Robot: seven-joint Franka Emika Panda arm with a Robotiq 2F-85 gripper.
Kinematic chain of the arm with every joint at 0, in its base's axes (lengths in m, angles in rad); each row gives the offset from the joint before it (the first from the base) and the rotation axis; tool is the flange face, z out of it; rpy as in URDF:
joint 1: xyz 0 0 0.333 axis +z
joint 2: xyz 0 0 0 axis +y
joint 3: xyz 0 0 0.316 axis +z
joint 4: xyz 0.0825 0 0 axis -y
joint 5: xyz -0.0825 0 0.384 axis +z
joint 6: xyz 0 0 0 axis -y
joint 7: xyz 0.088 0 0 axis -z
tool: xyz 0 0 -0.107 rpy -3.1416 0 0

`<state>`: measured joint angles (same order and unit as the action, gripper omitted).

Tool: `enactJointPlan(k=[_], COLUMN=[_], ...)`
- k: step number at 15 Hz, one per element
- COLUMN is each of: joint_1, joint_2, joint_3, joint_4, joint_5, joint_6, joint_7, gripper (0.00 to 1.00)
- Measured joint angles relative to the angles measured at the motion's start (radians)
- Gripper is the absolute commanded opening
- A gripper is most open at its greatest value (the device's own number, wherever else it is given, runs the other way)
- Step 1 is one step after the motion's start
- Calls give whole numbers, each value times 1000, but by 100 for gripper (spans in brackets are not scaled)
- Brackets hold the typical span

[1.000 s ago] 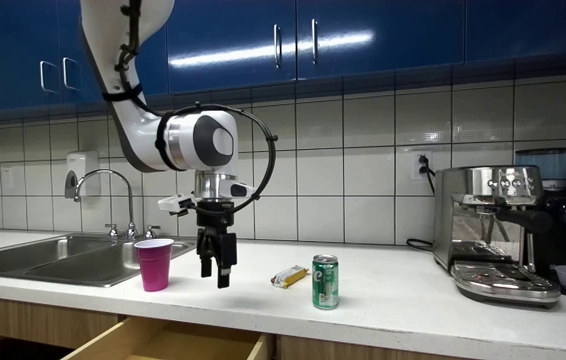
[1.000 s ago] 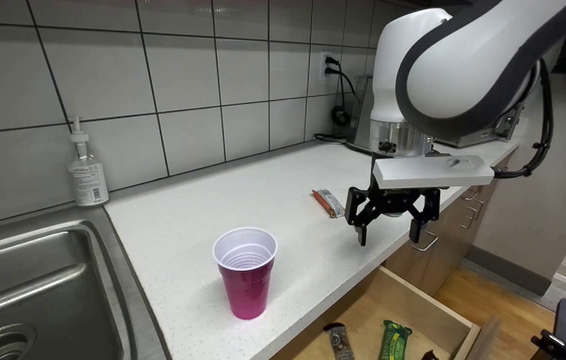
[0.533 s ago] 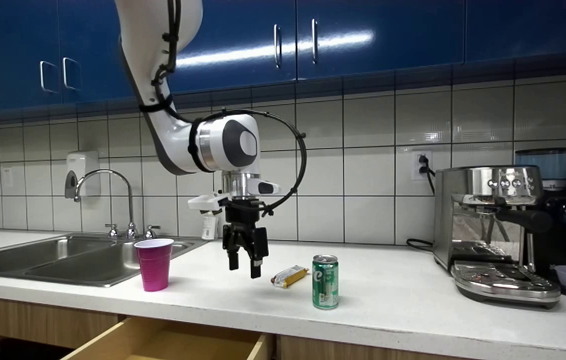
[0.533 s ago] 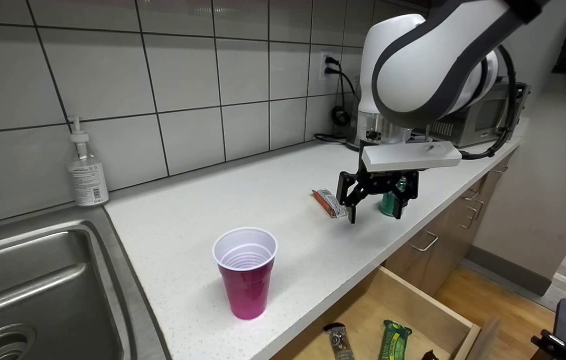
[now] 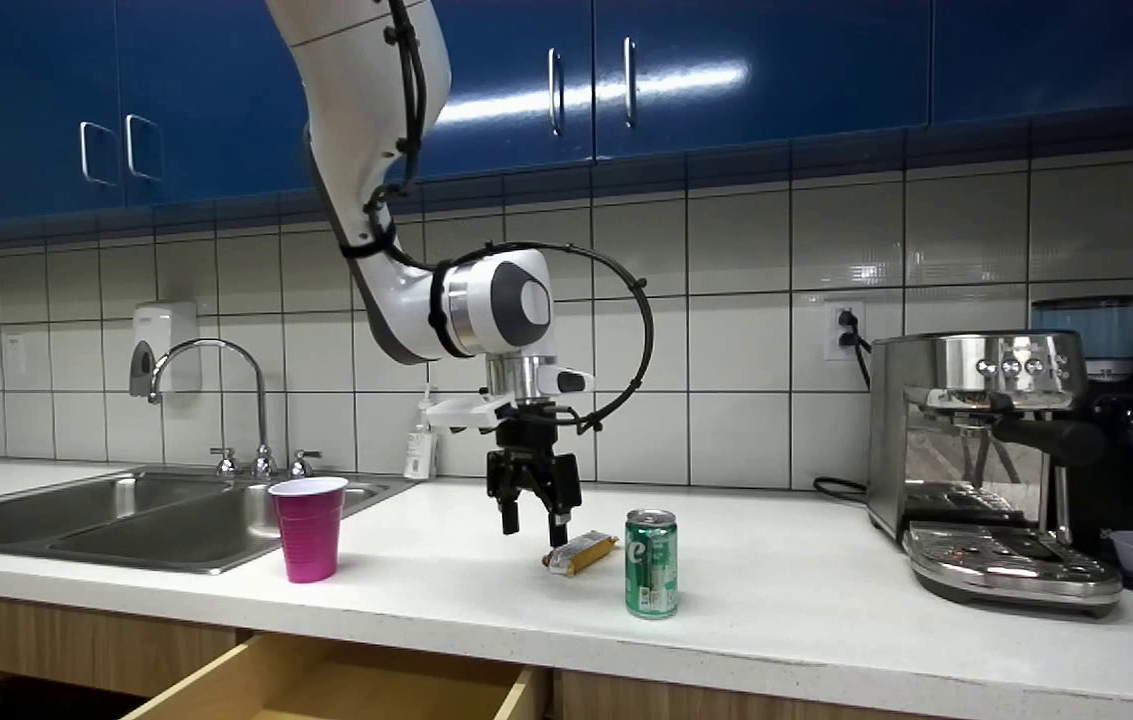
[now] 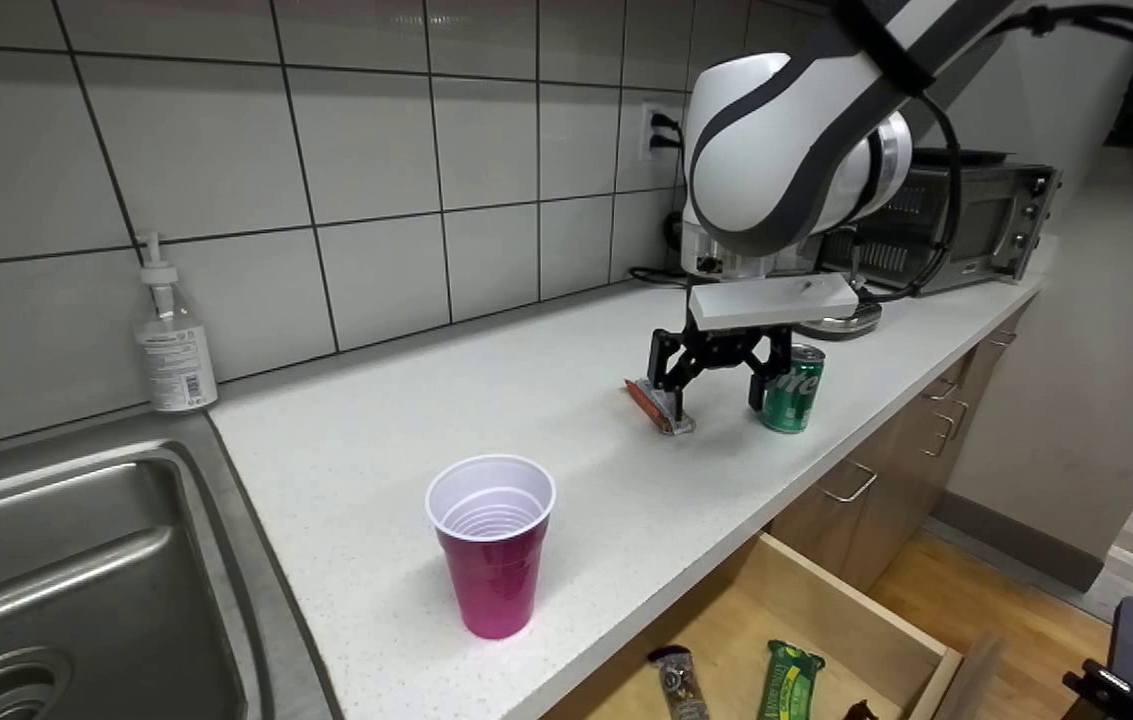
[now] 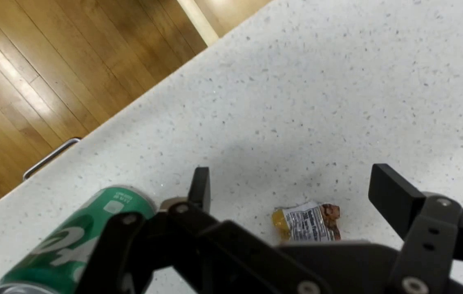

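Note:
My gripper [image 7: 291, 181] stands open with nothing between its fingers, just above the counter. Below it lies a small wrapped snack bar [image 7: 307, 223], yellow, white and brown, partly hidden by the gripper's body in the wrist view. In an exterior view one fingertip overlaps the end of the bar [image 6: 648, 402]; whether they touch I cannot tell. A green can [image 5: 651, 565] stands upright close by, on the other finger's side, and shows at the lower left of the wrist view. Farther off, a pink cup [image 6: 493, 585] stands upright near the sink.
An open drawer [image 6: 851, 600] with several wrapped bars juts out below the counter's front edge. A steel sink [image 5: 166, 520] lies beyond the cup, with a pump bottle [image 6: 176, 350] by the wall. The coffee machine [image 5: 976, 450] stands at the can's far side.
The arm has carried the open gripper away from the cup, over towards the snack bar and the can, and slightly down at the end. The objects on the counter have stayed put.

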<state>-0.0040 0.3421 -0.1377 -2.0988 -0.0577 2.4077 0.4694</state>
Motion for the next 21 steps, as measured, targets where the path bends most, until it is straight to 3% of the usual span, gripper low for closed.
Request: enactJointPlan(k=[11,20,21], joint_1=[-3,-21,-21], joint_2=[206,325,334], joint_3=[-25,-33,-33], joint_4=[279,435,448], joint_5=[0,1,1], joint_6=[-85,-159,-165], joint_7=[-19,-19,-20], gripper=[100,100,75])
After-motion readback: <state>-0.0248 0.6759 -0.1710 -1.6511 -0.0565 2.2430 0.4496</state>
